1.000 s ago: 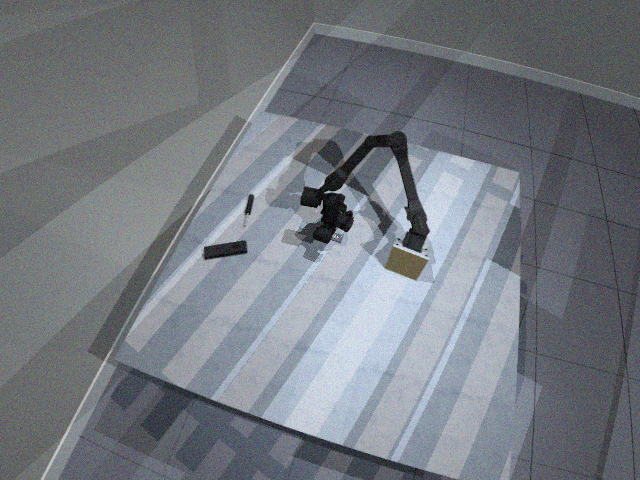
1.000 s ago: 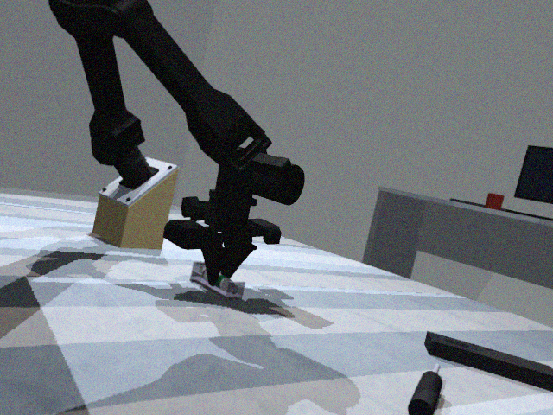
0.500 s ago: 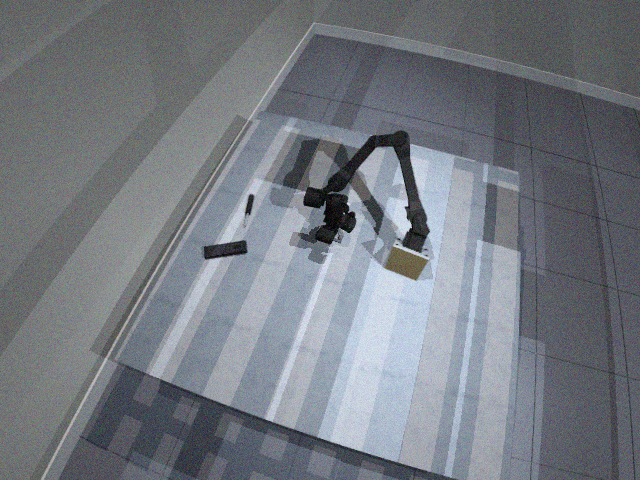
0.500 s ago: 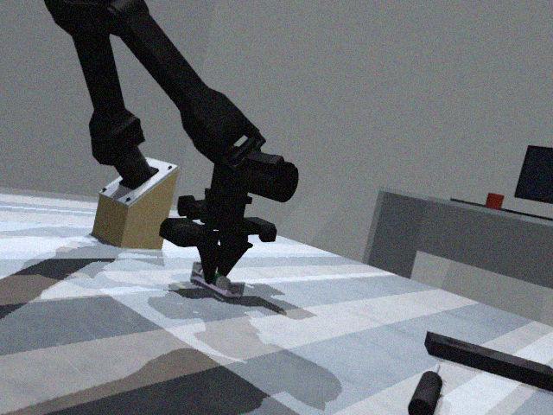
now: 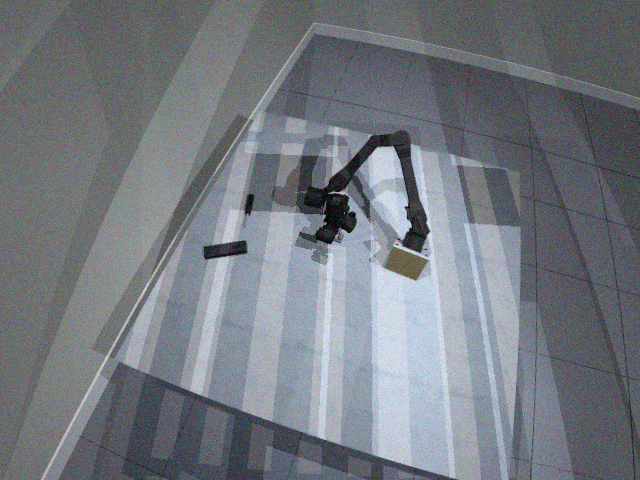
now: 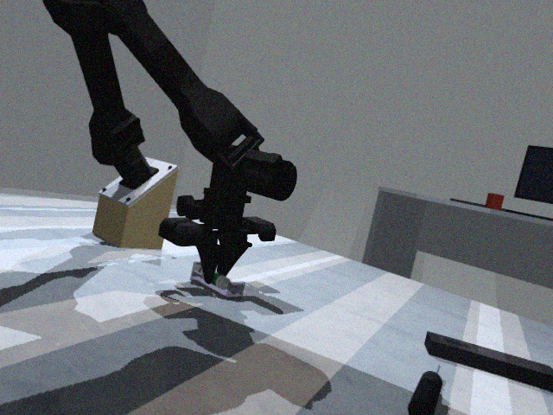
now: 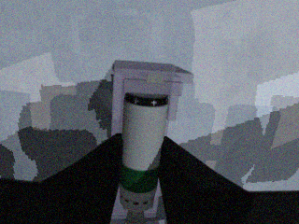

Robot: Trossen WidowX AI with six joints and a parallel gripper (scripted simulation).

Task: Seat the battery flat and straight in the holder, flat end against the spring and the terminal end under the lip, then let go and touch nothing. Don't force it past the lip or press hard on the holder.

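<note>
Two fingers [image 5: 327, 235] [image 6: 215, 277] grip the battery [image 6: 221, 281] [image 7: 144, 135]; I'm seating it, and should next ease it gently flat.

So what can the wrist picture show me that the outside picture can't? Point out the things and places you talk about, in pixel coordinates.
Only the wrist view: the battery's [image 6: 221, 282] [image 7: 144, 135] black band with plus marks at its far end, by the end wall of the holder [image 6: 194, 272] [image 7: 117, 100].

Only the outside view: the arm's tan base block [image 6: 109, 223], a red block [image 6: 494, 201] on a grey desk [image 6: 395, 227], and a long black bar [image 6: 486, 359].

Both: the gripper [image 6: 216, 277] [image 7: 141, 142] closed on the battery, and the battery's green band.
</note>
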